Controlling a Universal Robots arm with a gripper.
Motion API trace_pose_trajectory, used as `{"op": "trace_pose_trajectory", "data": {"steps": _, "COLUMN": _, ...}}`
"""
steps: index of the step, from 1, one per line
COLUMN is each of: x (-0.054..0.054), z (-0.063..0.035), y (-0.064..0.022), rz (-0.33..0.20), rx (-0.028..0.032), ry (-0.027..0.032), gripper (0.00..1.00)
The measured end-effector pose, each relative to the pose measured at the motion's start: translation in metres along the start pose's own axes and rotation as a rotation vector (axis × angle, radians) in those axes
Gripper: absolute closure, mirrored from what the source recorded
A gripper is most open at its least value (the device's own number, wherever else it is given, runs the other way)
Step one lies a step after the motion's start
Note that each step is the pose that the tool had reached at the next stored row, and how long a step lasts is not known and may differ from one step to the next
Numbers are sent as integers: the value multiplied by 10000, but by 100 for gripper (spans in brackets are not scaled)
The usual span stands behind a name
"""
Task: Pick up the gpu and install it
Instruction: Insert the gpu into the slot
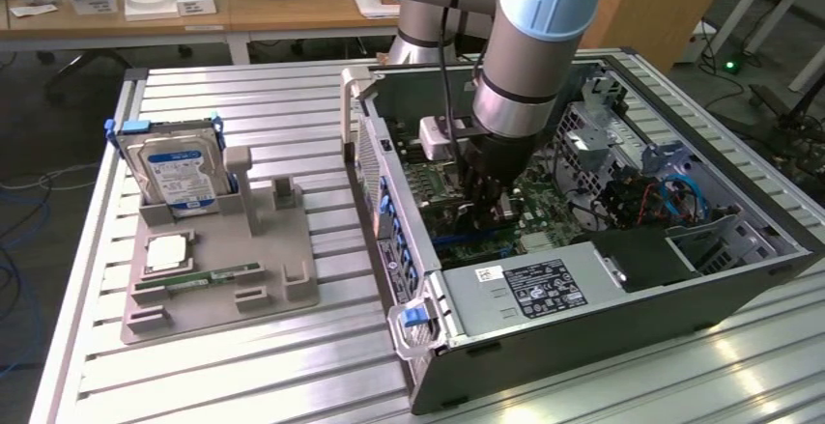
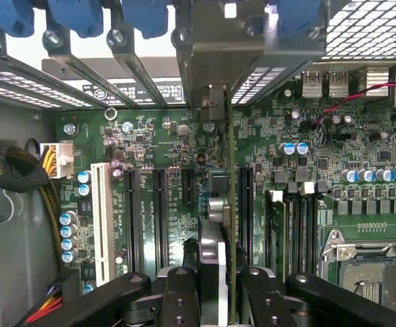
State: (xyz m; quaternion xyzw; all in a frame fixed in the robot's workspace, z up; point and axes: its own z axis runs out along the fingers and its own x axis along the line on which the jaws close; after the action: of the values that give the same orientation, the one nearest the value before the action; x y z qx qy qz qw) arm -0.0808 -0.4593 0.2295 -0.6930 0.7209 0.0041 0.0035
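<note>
My claw is clamped on the gpu, held edge-on low inside the open computer case over the motherboard slots: pickup done, seating not yet finished.

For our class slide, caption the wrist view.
Fingers hold the gpu edge-on above the motherboard slots.
</note>
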Motion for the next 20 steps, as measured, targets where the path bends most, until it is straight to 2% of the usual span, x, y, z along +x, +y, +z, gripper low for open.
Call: {"op": "trace_pose_trajectory", "data": {"steps": 20, "x": -11, "z": 59, "y": 1, "rz": -46, "rx": -4, "ry": 6, "gripper": 72}}
